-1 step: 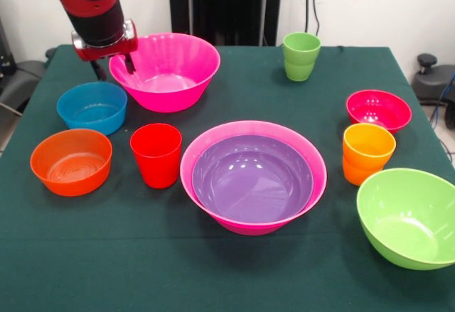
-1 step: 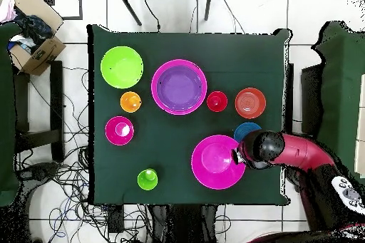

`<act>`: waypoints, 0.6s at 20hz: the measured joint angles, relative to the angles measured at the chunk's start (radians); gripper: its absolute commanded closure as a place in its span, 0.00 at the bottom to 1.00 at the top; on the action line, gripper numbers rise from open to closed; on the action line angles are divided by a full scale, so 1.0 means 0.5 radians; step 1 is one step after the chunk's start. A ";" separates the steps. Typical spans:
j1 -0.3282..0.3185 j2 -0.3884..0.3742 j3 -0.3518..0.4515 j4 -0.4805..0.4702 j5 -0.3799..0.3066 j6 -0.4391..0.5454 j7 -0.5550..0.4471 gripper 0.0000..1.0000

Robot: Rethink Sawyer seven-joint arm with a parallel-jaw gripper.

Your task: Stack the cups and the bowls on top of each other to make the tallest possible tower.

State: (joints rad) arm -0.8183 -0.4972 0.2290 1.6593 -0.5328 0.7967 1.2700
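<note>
Pink bowl (image 1: 167,70) sits with its rim under the hand (image 1: 114,62).

green table (image 1: 234,269) front open, bowls (image 1: 252,175) midway

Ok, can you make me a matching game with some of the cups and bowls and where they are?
Things:
1. purple bowl
2. red cup
3. green cup
4. empty pink bowl

Places:
A. at the gripper, which is on its rim
B. alone near the far edge of the table
C. nested inside a pink bowl
D. between the orange-red bowl and the nested bowls

Pairs: 1-C, 2-D, 3-B, 4-A
</note>
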 measured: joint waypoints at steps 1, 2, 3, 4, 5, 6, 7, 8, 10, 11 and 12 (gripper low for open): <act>0.002 0.000 -0.002 0.000 0.000 0.000 0.000 0.00; 0.008 0.000 -0.006 0.000 0.000 0.000 0.000 0.00; 0.010 0.000 -0.007 0.000 0.000 0.000 0.000 0.00; 0.012 0.000 -0.010 0.000 0.000 0.000 0.000 0.00; 0.014 0.000 -0.012 0.000 0.000 0.000 0.000 0.00; 0.014 0.000 -0.015 0.000 0.000 0.000 0.000 0.00; 0.015 0.001 -0.018 -0.001 0.000 0.000 0.000 0.00; 0.015 0.003 -0.022 -0.001 0.000 0.000 0.000 0.00; 0.016 0.017 -0.034 -0.004 0.000 0.000 0.000 0.00; 0.017 0.024 -0.039 -0.006 0.000 0.000 0.000 0.00; 0.018 0.030 -0.043 -0.007 0.000 0.000 0.000 0.00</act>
State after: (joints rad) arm -0.8093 -0.4822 0.2076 1.6558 -0.5328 0.7967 1.2700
